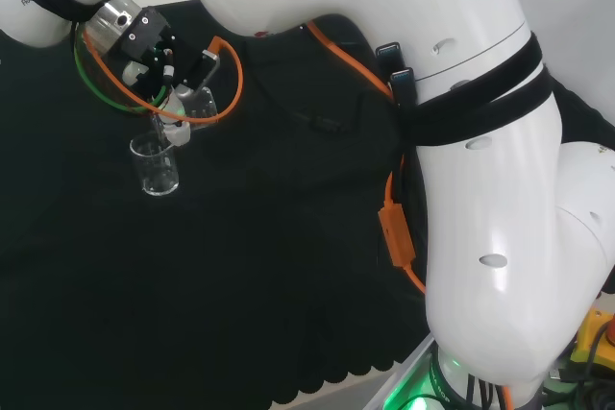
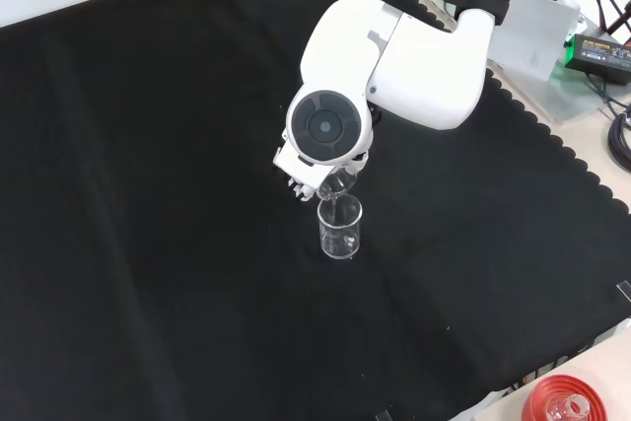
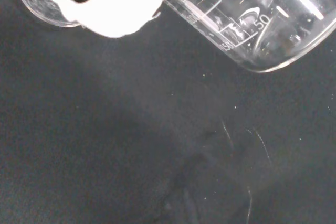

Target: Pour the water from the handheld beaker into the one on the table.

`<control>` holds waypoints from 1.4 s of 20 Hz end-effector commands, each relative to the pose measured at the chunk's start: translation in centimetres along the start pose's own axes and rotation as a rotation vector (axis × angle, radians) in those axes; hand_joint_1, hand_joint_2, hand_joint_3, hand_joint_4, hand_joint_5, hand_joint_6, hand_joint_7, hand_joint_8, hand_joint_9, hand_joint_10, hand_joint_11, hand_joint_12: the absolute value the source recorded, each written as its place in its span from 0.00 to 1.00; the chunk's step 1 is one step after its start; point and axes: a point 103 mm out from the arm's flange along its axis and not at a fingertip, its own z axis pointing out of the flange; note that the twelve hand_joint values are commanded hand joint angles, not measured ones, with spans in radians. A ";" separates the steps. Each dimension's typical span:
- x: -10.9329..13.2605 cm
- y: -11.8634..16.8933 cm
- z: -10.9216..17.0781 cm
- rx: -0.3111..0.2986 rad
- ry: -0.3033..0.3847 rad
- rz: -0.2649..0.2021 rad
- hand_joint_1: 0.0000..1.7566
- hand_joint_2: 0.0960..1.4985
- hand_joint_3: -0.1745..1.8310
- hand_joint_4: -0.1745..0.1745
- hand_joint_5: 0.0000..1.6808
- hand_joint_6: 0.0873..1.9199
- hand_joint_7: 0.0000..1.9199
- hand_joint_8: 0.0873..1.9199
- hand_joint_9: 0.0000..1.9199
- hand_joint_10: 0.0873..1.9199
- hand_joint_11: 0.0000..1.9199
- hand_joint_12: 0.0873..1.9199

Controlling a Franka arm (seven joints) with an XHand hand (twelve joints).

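A clear glass beaker (image 1: 156, 164) stands upright on the black cloth, also seen as the standing beaker (image 2: 340, 229) in the front view. My hand (image 1: 159, 55) is shut on a second clear beaker (image 1: 195, 108), tipped over with its mouth toward the rim of the standing one. In the wrist view the held beaker (image 3: 252, 19) lies close and tilted, its printed scale showing, with a white fingertip (image 3: 113, 9) curled against its wall. In the front view the tipped beaker (image 2: 335, 184) pokes out below the arm's round grey cap (image 2: 323, 125). Water is not plainly visible in either vessel.
Black cloth (image 2: 148, 194) covers the bench with wide bare room around the beakers. The arm's big white links (image 1: 461, 122) stand at the head view's right. A red ribbed ring (image 2: 562, 403) lies off the cloth's near right corner in the front view.
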 end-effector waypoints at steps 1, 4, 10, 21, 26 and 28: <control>0.0 -0.3 -0.1 -0.006 -0.002 -0.005 0.73 0.69 0.00 0.55 0.70 0.39 0.79 0.00 0.66 0.25 0.49 0.49; 0.5 -0.5 -0.6 -0.005 -0.014 -0.002 0.73 0.69 0.00 0.55 0.70 0.39 0.79 0.00 0.66 0.25 0.49 0.49; 1.1 -0.7 -1.3 -0.004 -0.022 -0.009 0.73 0.69 0.00 0.55 0.70 0.39 0.79 0.00 0.66 0.25 0.49 0.49; 1.5 -0.7 -1.6 0.001 -0.031 -0.001 0.73 0.69 0.00 0.55 0.70 0.39 0.79 0.00 0.66 0.25 0.49 0.48; 1.6 -0.7 -1.8 0.006 -0.035 0.002 0.73 0.69 0.00 0.55 0.70 0.39 0.79 0.00 0.66 0.25 0.49 0.48; 1.7 -0.7 -1.9 0.008 -0.035 0.003 0.73 0.69 0.00 0.55 0.70 0.39 0.79 0.00 0.66 0.25 0.49 0.48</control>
